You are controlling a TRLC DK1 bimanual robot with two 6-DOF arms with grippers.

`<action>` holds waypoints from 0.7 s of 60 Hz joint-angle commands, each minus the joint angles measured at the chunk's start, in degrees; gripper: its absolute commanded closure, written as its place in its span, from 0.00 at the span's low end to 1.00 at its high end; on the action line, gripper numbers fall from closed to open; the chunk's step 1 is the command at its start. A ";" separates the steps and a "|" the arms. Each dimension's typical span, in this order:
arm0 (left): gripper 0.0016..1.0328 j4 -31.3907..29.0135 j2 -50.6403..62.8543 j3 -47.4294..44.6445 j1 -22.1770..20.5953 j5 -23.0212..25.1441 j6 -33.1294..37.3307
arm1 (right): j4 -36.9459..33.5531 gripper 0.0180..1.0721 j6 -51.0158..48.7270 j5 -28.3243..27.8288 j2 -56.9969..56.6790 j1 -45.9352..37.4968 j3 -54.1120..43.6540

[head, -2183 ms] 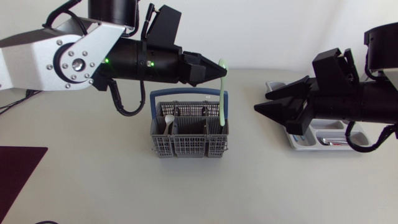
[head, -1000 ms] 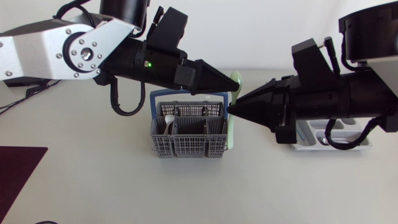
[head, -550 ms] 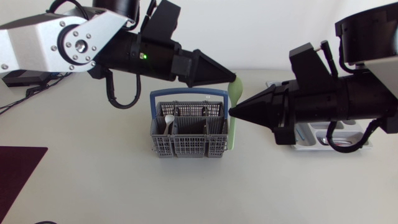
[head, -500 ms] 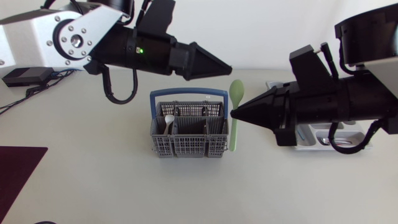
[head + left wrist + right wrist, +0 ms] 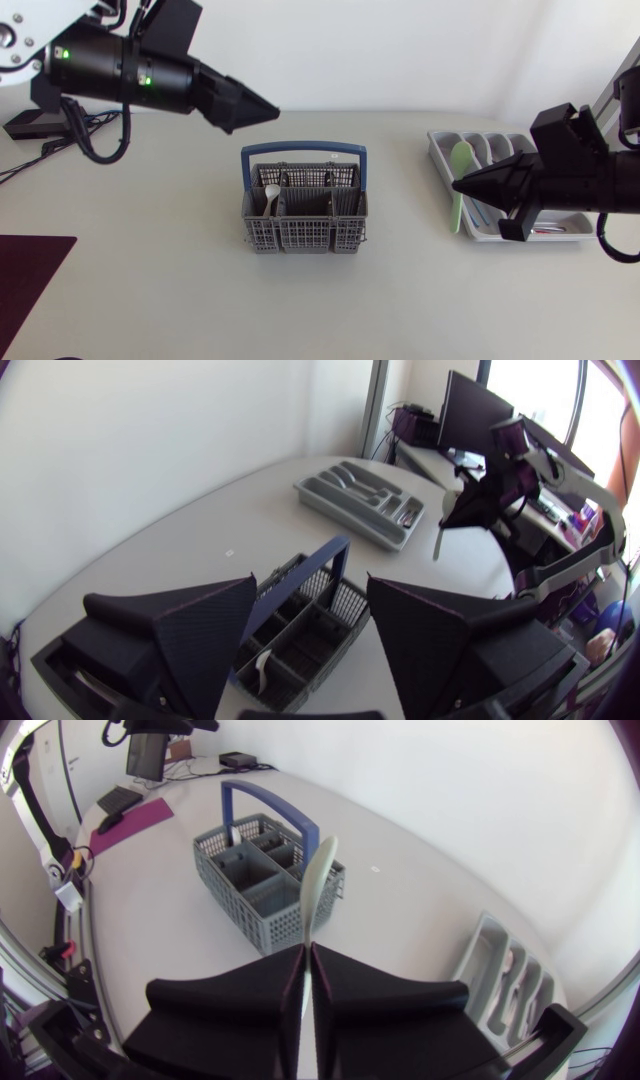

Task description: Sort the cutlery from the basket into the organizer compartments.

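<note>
— Pale counter (image 5: 180, 290) first, from the near edge: what sits closest?

— The basket (image 5: 304, 205), about mid-counter, with a white spoon (image 5: 272, 192) standing in its left compartment. More may be inside; the grid hides it.

— And the step in hand?

— Carrying over, I'd say. To the right, the right claw (image 5: 462, 186) is clamped on a green spoon (image 5: 460, 160), which hangs along the left edge of the organizer (image 5: 487, 145). It is not yet laid in a compartment.

— So the next move?

— Line the spoon up with a compartment long enough for it, lower it, then spread the fingers. From above I cannot tell how high it hangs, so the descent needs care.

— Farthest back?

— The left claw (image 5: 268, 105), up above the basket's left side and carrying nothing.

— How do the views differ?

— The right wrist view shows both fingers pressing the spoon's handle from two sides, which the head view hides. The left wrist view shows the left claw's fingers spread wide with nothing between. Only the head view places the spoon against the organizer.
</note>
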 commanded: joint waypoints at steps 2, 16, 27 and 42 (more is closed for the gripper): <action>0.26 -0.97 -3.41 -6.96 0.43 -2.54 7.89 | 2.37 0.95 -7.00 1.45 0.29 -4.23 -3.21; 0.26 -0.09 -6.39 -15.31 0.96 -5.27 15.45 | 14.86 0.95 -21.94 1.45 6.35 -17.85 -8.66; 0.26 2.54 -6.66 -19.01 0.08 -8.43 18.43 | 26.72 0.95 -31.87 0.58 16.37 -28.31 -9.37; 0.26 3.60 -6.75 -19.27 -2.12 -12.39 19.23 | 40.26 0.95 -41.80 -1.09 27.71 -36.66 -9.45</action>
